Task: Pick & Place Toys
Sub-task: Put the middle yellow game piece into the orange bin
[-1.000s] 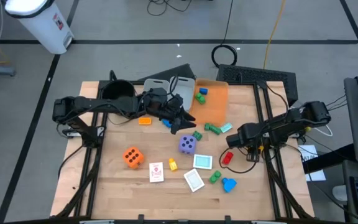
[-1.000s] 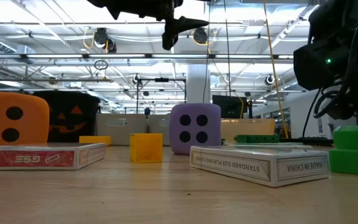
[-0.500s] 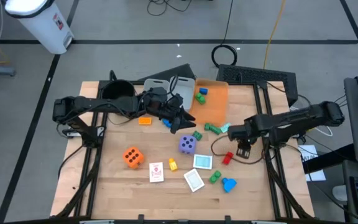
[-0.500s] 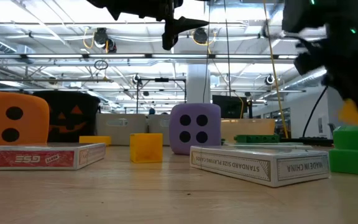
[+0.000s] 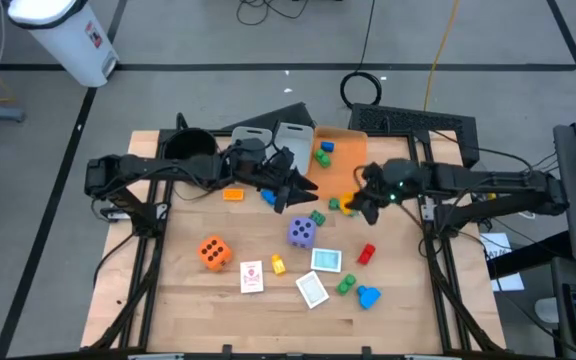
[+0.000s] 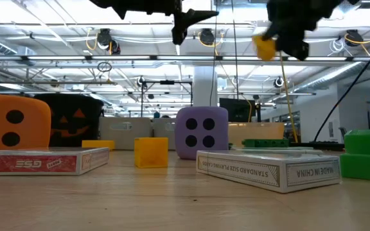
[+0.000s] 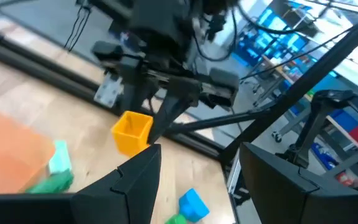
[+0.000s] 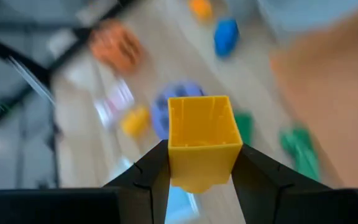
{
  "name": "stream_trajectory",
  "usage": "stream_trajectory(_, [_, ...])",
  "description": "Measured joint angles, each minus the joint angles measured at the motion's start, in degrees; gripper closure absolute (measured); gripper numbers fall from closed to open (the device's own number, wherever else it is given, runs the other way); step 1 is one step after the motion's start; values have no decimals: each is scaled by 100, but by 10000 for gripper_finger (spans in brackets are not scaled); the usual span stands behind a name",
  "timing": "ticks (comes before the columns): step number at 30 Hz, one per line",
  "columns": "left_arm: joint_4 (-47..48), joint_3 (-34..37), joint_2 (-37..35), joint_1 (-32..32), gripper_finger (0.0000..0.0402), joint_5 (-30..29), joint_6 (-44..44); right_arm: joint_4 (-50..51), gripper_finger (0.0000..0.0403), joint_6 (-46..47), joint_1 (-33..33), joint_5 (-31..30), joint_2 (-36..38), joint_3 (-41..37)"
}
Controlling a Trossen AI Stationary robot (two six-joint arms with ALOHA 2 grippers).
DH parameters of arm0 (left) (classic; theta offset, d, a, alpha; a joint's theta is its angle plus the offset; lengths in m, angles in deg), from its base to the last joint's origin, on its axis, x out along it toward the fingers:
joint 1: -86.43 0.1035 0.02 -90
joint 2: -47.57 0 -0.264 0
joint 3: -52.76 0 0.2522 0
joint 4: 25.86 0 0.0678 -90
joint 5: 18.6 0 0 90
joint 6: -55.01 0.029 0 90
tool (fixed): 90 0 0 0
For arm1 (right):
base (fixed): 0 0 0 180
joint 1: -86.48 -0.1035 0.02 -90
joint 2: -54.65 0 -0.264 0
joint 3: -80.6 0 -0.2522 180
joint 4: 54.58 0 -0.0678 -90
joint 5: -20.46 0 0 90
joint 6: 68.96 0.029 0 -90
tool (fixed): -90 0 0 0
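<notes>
Gripping a yellow block (image 8: 202, 140) between its fingers, right claw (image 8: 197, 163), airborne

Bright overhead striplights; right wrist view motion-blurred

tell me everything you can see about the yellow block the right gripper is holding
The yellow block is a small hollow cube of what looks like plastic, open on one face with thin ribs inside. It is pinched between the right gripper's two dark fingers, clear of the table, by the near edge of the orange bin. Nothing else touches it.
</notes>
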Motion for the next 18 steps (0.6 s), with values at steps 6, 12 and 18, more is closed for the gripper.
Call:
stream_trajectory(6, [-41,0,0,-74,174,-172,175,-1232,273,101,211,0,-43,0])
stream_trajectory(12, [-40,0,-1,29,174,-192,-523,-2325,273,240,407,-18,-74,0])
stream_trajectory(18, [-202,0,-2,123,174,-248,-686,-3267,273,405,553,-31,-232,0])
